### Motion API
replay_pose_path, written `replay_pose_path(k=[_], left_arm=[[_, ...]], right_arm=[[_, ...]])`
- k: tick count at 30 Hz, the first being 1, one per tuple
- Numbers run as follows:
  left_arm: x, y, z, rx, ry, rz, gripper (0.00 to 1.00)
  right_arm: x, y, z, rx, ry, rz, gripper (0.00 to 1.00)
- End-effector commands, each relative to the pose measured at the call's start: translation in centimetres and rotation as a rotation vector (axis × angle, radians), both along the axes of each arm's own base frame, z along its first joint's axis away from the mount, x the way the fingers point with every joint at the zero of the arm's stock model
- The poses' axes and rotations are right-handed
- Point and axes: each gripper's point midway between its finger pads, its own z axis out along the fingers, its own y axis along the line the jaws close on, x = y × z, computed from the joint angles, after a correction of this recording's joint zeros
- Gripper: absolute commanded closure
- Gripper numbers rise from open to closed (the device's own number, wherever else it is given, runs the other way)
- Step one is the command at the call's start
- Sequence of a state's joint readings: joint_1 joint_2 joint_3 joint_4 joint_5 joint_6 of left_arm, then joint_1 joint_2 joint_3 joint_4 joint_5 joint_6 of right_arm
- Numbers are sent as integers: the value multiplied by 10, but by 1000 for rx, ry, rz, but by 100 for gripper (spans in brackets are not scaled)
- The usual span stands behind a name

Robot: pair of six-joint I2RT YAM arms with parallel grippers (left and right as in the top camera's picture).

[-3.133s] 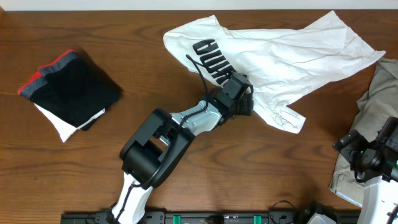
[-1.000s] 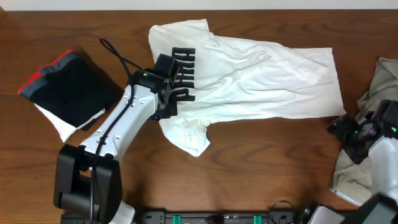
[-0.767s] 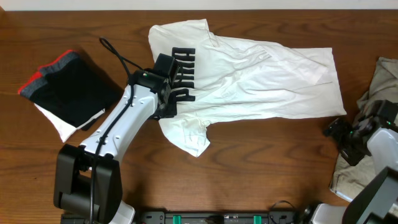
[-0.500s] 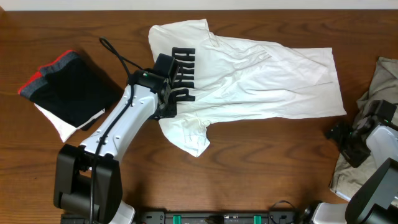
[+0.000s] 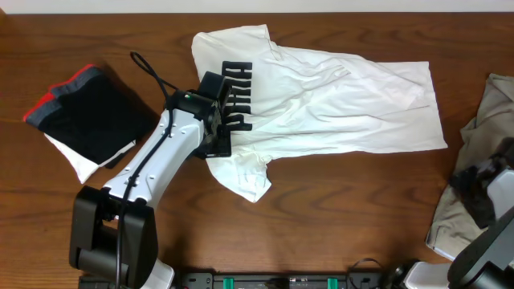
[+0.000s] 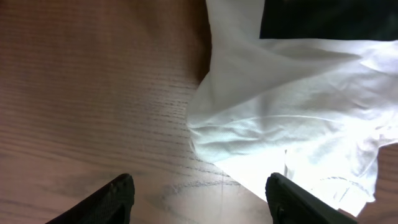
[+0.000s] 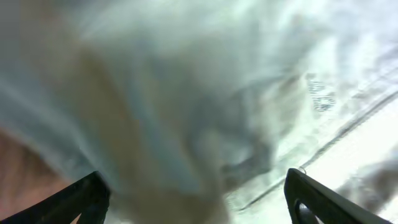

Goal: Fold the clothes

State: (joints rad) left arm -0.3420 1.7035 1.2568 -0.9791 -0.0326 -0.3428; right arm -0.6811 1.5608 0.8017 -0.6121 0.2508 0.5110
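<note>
The shirt (image 5: pixel 321 104) lies spread but wrinkled across the far middle of the table (image 5: pixel 337 209), with its lettering (image 5: pixel 237 92) toward my left and its hem (image 5: pixel 434 104) toward my right. One sleeve (image 5: pixel 241 172) flops down toward me. My left gripper (image 5: pixel 218 136) hangs at the shirt's left edge, just beside the lettering. In its wrist view the fingers (image 6: pixel 118 199) stand well apart with nothing between them, only bare wood and the cloth's edge below. My right gripper (image 5: pixel 482 189) is well off to the right, over the grey cloth (image 5: pixel 490 112). Its view is blurred, but the jaws show wide apart and I see nothing pinched. I judge the shirt light, limp and thin. It will drape and crease wherever I lift it, slide easily on the wood, and bunch if dragged from one point. I'd pinch a single layer at an edge or corner, such as the sleeve seam or a hem corner, not the middle. Using both hands together should keep the fold line straight. The dark pile (image 5: pixel 92 116) at the left sits well clear.
</note>
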Motion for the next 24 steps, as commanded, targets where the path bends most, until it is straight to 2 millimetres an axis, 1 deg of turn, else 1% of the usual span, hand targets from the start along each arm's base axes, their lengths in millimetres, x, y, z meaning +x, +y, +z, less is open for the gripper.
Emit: replay_pose_path(k=[1,3,5,8,9,11,12,14,16,17,18,20,21,23,24], left_arm=[[-3,1,2,-6,6,10,30],[-5,-1,1,-20,14,8,30],[-6,-2,0,-23,18,8,30],[-6,-2,0,-24,20,8,30],[-6,-2,0,-24,20,8,30],[-6,-2,0,-24,20,8,30],[-6,-2,0,-24,19,8,30],[-6,-2,0,-25,18,9,30],[-6,-2,0,-25,18,9,30],[-6,-2,0,-25,18,9,30],[-6,-2,0,-25,18,9,30],[-5,-2,0,-26,16,10,30],[-5,-2,0,-26,15,12,30],[-5,-2,0,-26,15,12,30],[-5,-2,0,-26,15,12,30]], right_arm=[[-19,-13,-2,-27,27,-102,13],[-20,-11,-3,-2,8,-121,12],[-13,-6,-4,36,-23,-85,11],[15,9,0,116,-129,72,10],[26,16,6,136,-178,127,10],[47,29,23,165,-283,244,12],[53,34,31,166,-316,279,13],[63,43,52,151,-389,355,16],[67,54,67,143,-428,414,20],[66,56,71,137,-431,425,24],[66,60,74,137,-433,433,33],[64,65,70,148,-411,443,57],[63,67,67,156,-404,445,63],[60,69,57,179,-380,437,69],[57,71,49,194,-366,433,70]])
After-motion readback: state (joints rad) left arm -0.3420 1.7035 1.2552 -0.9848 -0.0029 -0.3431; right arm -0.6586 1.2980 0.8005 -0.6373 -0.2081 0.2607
